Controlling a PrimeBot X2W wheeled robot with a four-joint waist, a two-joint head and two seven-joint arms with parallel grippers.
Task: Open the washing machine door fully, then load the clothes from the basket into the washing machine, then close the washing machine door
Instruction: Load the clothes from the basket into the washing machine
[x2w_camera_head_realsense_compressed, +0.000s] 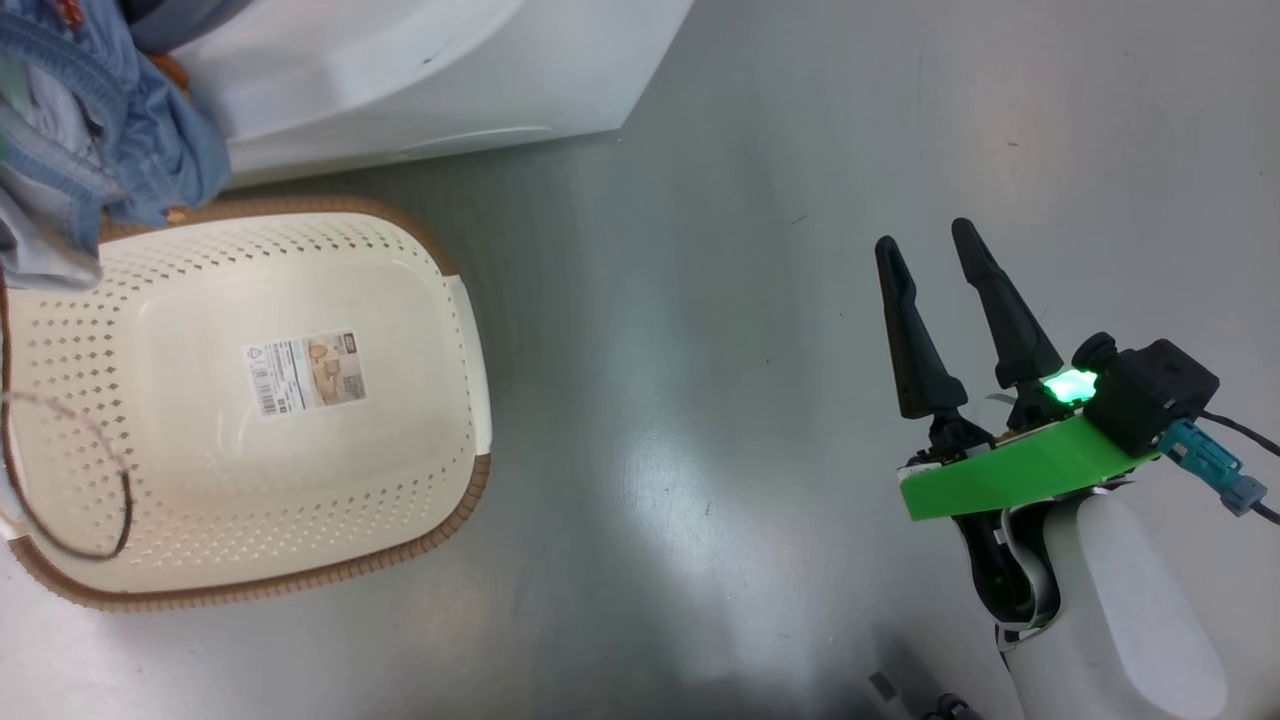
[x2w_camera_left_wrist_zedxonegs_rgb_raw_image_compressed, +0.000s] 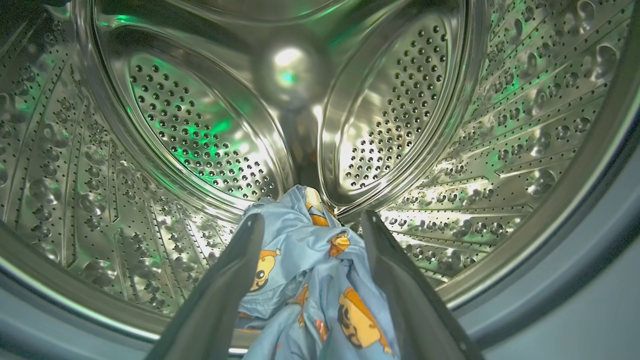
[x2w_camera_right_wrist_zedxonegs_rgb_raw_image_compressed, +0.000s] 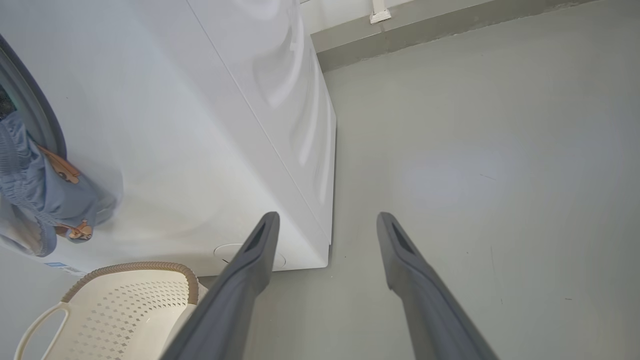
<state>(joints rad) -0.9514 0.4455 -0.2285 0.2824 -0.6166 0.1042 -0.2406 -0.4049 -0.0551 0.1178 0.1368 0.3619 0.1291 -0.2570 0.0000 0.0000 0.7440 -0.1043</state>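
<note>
Loading, second step of three, judged in hand and close to its end.

Head view. Showed the basket (x2w_camera_head_realsense_compressed: 300, 470) on the floor (x2w_camera_head_realsense_compressed: 720, 300), just in front of the washing machine (x2w_camera_head_realsense_compressed: 420, 70), with nothing on its perforated bottom but the label sticker (x2w_camera_head_realsense_compressed: 305, 373) and a thin dark cable (x2w_camera_head_realsense_compressed: 127, 510) across its left side. Showed a fold of the clothes (x2w_camera_head_realsense_compressed: 95, 130) hanging at upper left, over the far corner of the basket. Placed the right jaws at lower right, well apart from the basket: fingers (x2w_camera_head_realsense_compressed: 912, 340) spread, nothing between them.

Left wrist view. Looked straight into the steel drum (x2w_camera_left_wrist_zedxonegs_rgb_raw_image_compressed: 200, 125). Placed the left jaws inside the drum mouth, fingers (x2w_camera_left_wrist_zedxonegs_rgb_raw_image_compressed: 220, 300) spread about as wide as the right pair, with bear-print clothes bunched between them and touching both inner faces. Gave no sign of a squeeze; taken as apart, not clamped.

Right wrist view. Showed the white side panel of the washing machine, the basket at lower left, and blue cloth draped out of the opening at far left, hanging down the front above the basket. Confirmed the right jaws apart over bare floor.

Called next for drawing the left jaws back without dragging cloth out, then gathering the hanging fold and pushing it past the gasket (x2w_camera_left_wrist_zedxonegs_rgb_raw_image_compressed: 590, 280) into the drum. Left the washing machine door for last; risked cloth pinched in the seal otherwise.
</note>
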